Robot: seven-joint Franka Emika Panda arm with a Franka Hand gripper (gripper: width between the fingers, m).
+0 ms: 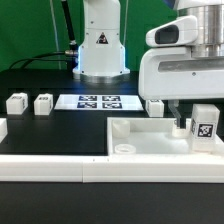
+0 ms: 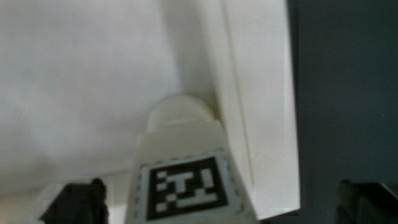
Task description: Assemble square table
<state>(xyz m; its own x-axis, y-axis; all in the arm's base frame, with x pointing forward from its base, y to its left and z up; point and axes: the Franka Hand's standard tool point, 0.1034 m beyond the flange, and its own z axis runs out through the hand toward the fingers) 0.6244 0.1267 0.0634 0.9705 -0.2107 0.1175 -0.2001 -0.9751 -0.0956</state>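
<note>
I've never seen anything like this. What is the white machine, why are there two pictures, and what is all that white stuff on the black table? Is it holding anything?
It is a robot arm, and its base stands at the back. One picture comes from a camera off the arm. The other comes from a camera on the wrist, looking down past the hand. On the black table lie parts of a small square table: a tray-like tabletop and small block legs. The flat sheet of black-and-white squares is the marker board. The hand holds nothing: its dark fingers stand open on either side of a tagged leg beside the tabletop's rim.
</note>
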